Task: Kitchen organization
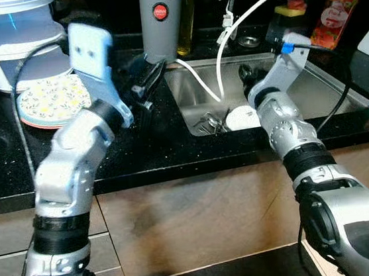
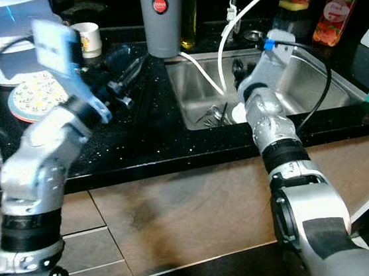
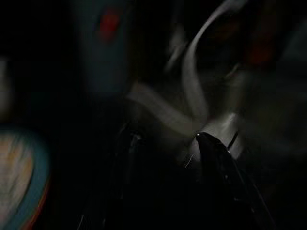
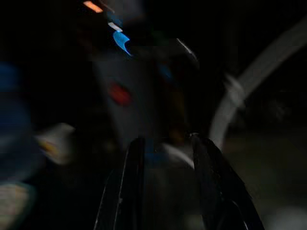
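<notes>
Left eye view: we hover our right gripper [image 1: 246,74], parted and empty, over the sink [image 1: 329,91]; next, descend toward the cutlery [image 1: 211,123].

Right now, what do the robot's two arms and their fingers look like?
Both arms are built from rounded silver segments joined by ribbed black bands. The left arm carries a pale blue block with two dark dots at its wrist and a black cable looping off it. The right arm has a blue clip and black cable near its wrist. Each ends in long black fingers.

black speckled counter [image 1: 139,150] — steel sink [image 1: 319,89] | wood-front drawers [image 1: 179,212] — dim light
</notes>
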